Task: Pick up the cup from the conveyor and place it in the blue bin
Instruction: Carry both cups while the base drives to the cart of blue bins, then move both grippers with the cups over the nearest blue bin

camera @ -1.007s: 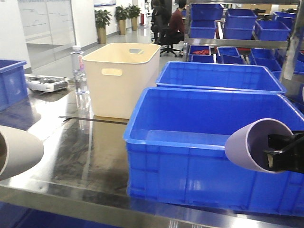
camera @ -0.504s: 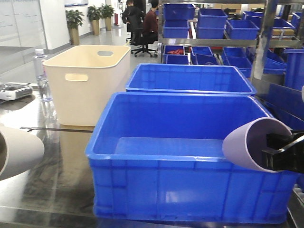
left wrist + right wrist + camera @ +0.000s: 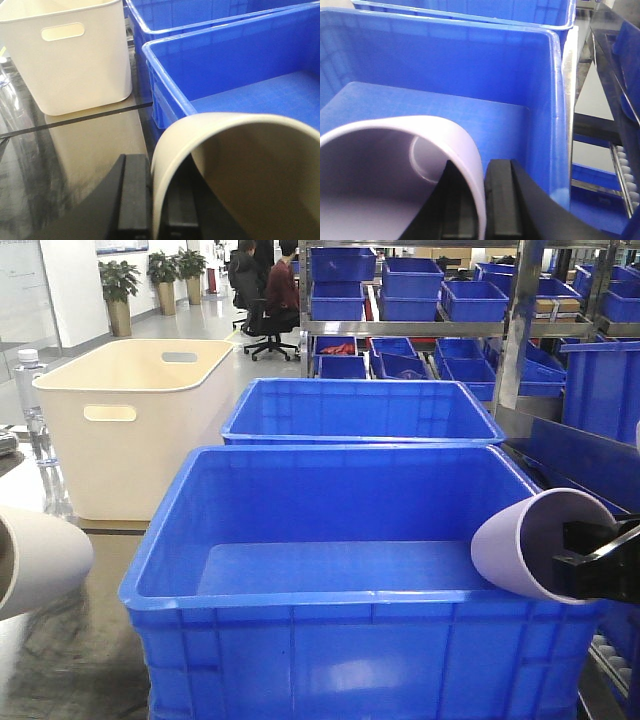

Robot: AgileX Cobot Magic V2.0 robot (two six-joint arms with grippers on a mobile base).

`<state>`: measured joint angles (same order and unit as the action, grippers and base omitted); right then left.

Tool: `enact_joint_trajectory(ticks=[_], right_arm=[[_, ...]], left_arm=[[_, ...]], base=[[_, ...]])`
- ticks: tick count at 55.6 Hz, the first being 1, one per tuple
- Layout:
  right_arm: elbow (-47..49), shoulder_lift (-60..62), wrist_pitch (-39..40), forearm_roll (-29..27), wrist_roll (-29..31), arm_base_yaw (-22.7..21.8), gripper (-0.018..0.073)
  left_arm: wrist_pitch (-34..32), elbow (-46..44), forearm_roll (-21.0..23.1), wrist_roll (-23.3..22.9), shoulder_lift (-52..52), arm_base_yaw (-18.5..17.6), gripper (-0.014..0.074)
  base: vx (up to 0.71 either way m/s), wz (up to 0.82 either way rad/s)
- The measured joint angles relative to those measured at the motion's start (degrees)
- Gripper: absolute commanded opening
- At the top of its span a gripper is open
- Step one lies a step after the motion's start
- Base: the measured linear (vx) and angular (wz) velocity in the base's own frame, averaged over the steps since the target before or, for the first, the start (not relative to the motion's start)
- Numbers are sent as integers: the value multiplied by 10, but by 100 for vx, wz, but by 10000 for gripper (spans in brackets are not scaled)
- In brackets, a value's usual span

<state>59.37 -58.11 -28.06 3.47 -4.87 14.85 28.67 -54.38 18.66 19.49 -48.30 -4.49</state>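
The blue bin (image 3: pixel 350 602) stands right in front of me, with nothing visible inside. My right gripper (image 3: pixel 572 562) is shut on the rim of a lilac cup (image 3: pixel 528 540) lying sideways over the bin's right front corner. The right wrist view shows one finger inside and one outside the lilac cup (image 3: pixel 395 165), with the right gripper (image 3: pixel 479 200) above the bin floor (image 3: pixel 445 65). A cream cup (image 3: pixel 40 555) hangs left of the bin over the table. My left gripper (image 3: pixel 156 200) is shut on the cream cup's (image 3: pixel 240 170) wall, beside the bin's rim (image 3: pixel 170 85). The conveyor's green belt is out of view.
A second blue bin (image 3: pixel 360 410) sits behind the first. A cream tub (image 3: pixel 130 420) with slot handles and a water bottle (image 3: pixel 30 390) stand at the left on the steel table (image 3: pixel 70 660). Shelves of small blue crates (image 3: pixel 440 300) fill the back right.
The whole scene has slid left in the front view, bringing the blue bin to the centre and closer. Both cups stay held in the same places in the frame.
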Motion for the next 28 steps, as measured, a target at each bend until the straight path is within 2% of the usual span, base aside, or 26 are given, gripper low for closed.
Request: enact_joint_trajectory(ticks=[28], right_arm=[[0,0,0,0,0,0,-9]], left_arm=[[0,0,0,0,0,0,0]], base=[[1,-2]])
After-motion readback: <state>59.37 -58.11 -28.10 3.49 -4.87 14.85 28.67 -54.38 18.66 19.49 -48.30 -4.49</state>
